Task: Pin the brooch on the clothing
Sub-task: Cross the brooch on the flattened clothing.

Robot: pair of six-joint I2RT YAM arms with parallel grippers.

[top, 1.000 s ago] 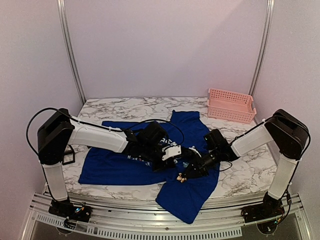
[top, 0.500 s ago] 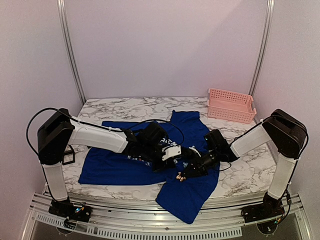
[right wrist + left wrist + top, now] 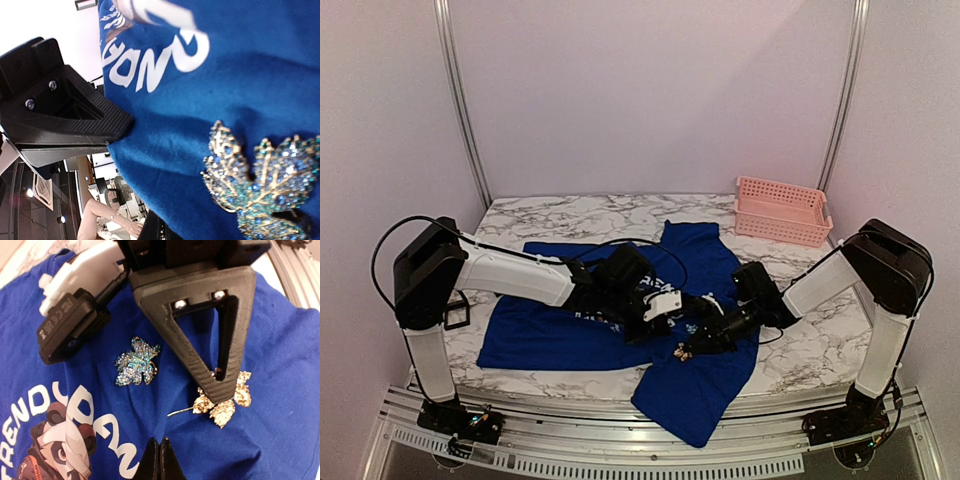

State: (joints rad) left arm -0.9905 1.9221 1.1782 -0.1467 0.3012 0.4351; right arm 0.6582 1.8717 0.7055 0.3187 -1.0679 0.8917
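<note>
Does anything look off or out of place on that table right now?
Yes. The blue T-shirt lies crooked and rumpled, one end drooping over the table at its near edge. The gold brooch has its pin sticking out sideways above the cloth.

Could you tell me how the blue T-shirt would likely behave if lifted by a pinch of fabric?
Probably floppy: the T-shirt lies creased and droops over the table edge. A pinch would likely tent it, as the fold at the left gripper suggests. Pushing would probably bunch it.
</note>
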